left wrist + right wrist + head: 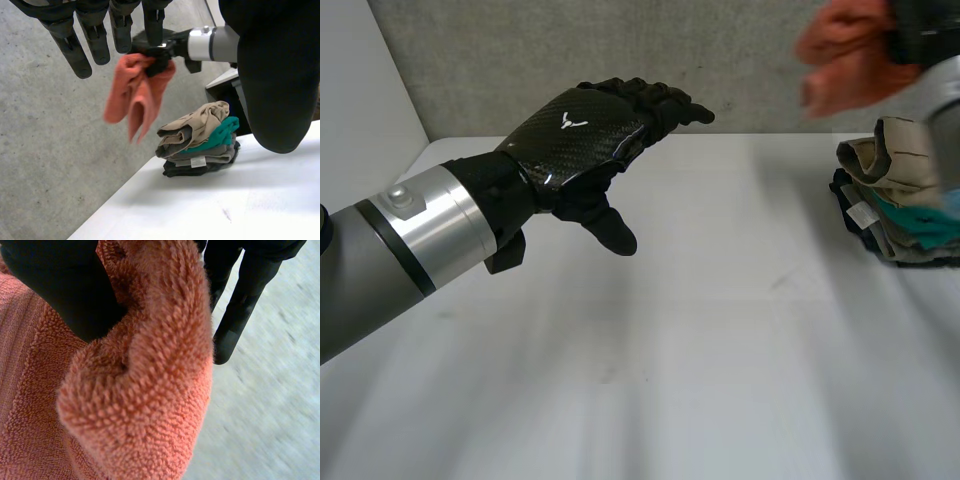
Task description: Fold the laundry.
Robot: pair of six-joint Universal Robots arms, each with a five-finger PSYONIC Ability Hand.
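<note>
Orange terry towel (136, 97) hangs in the air near the pile of folded clothes (200, 145) on the white counter (670, 350). The right hand (60, 290) has fingers clamped on its top. The left hand (575, 130) hovers, fingers straight and apart.

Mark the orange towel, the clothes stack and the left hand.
orange towel (136, 95): left wrist view, its hanging middle.
clothes stack (192, 127): left wrist view, beige top garment.
left hand (575, 135): head view, back of hand.
</note>
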